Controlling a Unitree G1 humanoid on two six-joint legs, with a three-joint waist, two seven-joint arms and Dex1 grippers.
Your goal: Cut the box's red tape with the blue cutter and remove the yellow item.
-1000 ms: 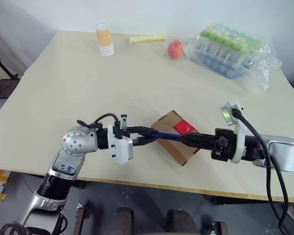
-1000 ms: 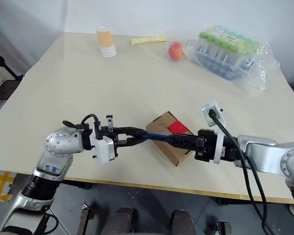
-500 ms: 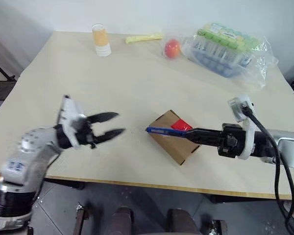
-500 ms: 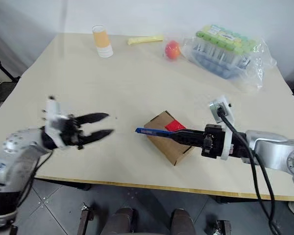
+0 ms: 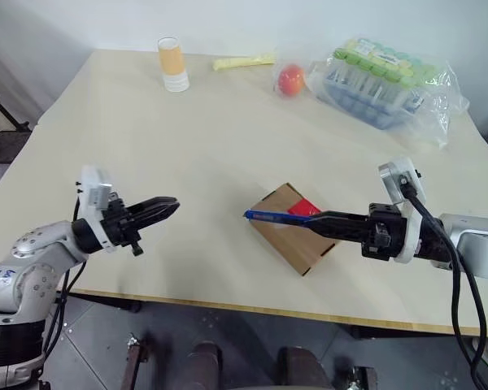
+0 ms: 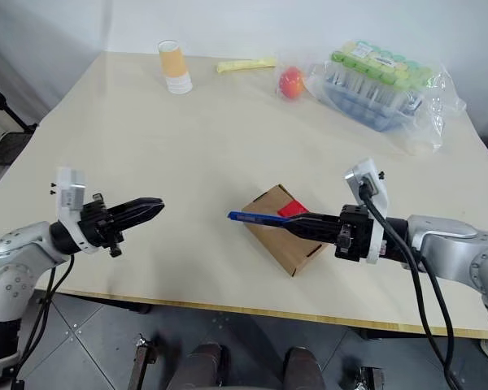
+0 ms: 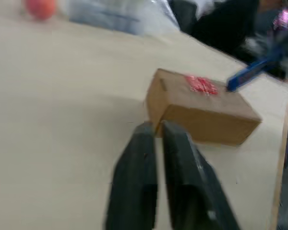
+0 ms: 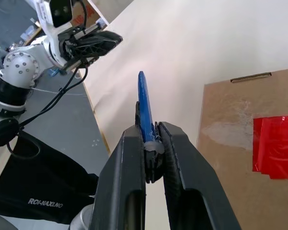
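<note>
The right gripper [image 5: 324, 222] holds the blue cutter [image 5: 268, 216] over the box [image 5: 297, 229], the left gripper [image 5: 164, 208] is closed and empty, and the red tape [image 5: 303, 209] looks uncut.

We note: box [image 5: 293, 228] contents hidden; cutter [image 8: 143, 110] rear hidden between right gripper [image 8: 152, 143] fingers.

Bright, even overhead light, soft shadows on the counter [image 5: 228, 138]; left wrist view blurred throughout, other views sharp.

Lab-like room: bagged rack of green-capped tubes [image 5: 380, 77] on pale table [image 5: 146, 154].
</note>
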